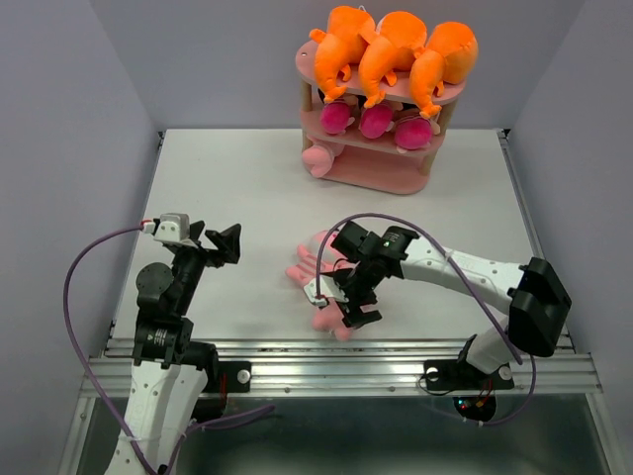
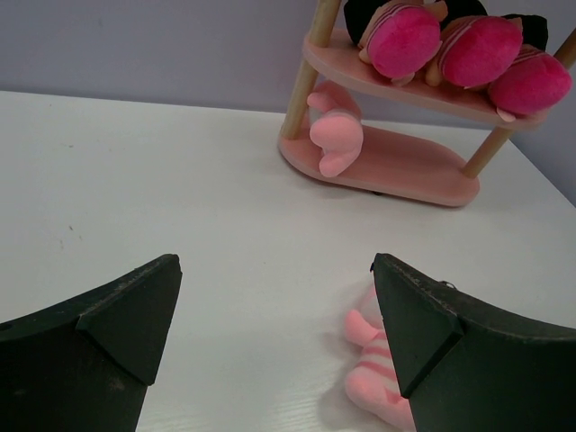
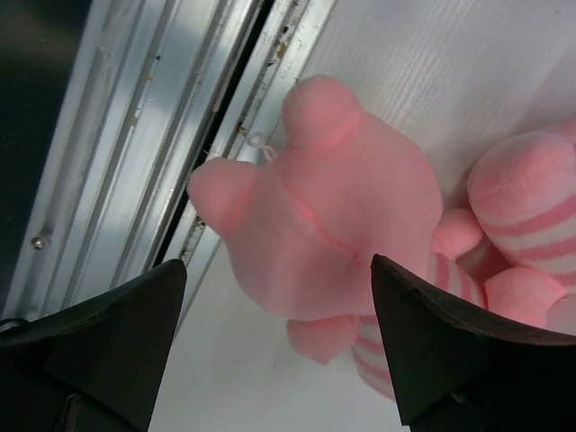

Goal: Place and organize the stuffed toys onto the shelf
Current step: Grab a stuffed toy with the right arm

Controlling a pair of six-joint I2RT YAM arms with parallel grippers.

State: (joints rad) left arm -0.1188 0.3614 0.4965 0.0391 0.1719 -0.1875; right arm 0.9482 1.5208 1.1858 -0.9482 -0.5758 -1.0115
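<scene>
Left claw (image 1: 226, 244) aloft, jaws wide; right claw (image 1: 342, 301) low, jaws apart.

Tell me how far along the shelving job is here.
Done: three orange monsters on the shelf's top tier, three magenta dolls on the middle, one pink pig at the bottom. In hand: the right end effector, open, straddles a loose pig on the table, not gripping yet. Left: that one and apparently a second pig beside it.
</scene>
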